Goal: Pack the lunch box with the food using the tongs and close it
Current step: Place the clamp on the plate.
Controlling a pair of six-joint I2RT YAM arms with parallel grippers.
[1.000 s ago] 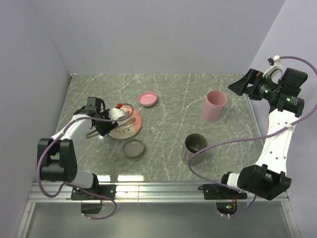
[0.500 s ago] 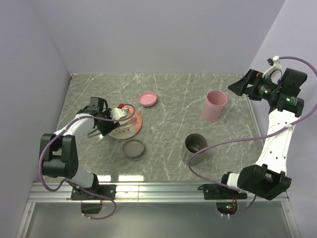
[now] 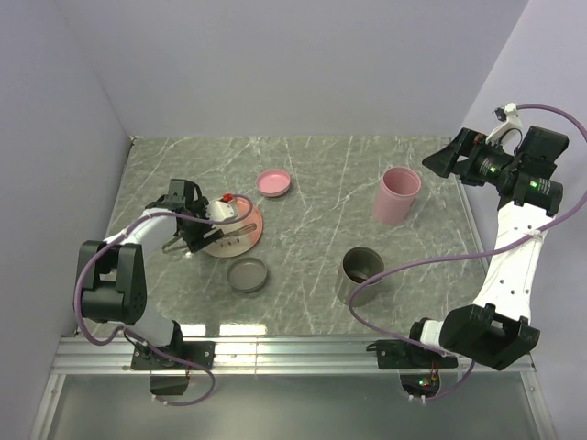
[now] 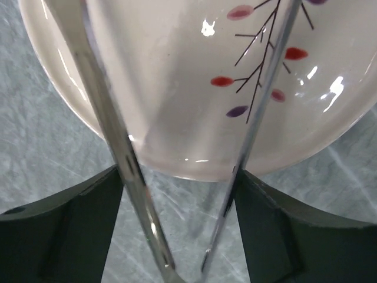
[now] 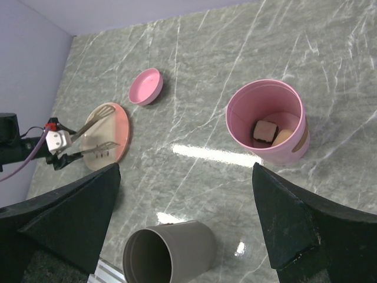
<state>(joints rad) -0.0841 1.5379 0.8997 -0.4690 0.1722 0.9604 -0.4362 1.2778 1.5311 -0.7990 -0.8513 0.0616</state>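
Food [image 5: 272, 132]: you can see two pieces lying inside the pink container [image 5: 266, 86], which stands toward the far right of the desk [image 3: 312, 220].
Plate [image 4: 194, 147]: it sits near the left edge and shows you only its painted twig pattern; no food is visible on it.
Tongs [image 4: 121, 150]: they lie over the near rim of the plate with their two arms spread.
Left tool [image 4: 178, 194]: its pads sit against the outer sides of both tong arms, so you appear to be holding the tongs.
Right tool [image 5: 185, 168]: it is raised above the right edge with its fingers wide apart and holds nothing.
Done: by the look of it, your packing is finished or nearly so.
Left: the pink lid [image 3: 274, 182] lies on the desk beyond the plate, and the grey lid [image 3: 248, 274] lies nearer you. Neither is fitted.
Grey container [image 3: 353, 291]: it stands open near the middle, and you cannot make out its contents.
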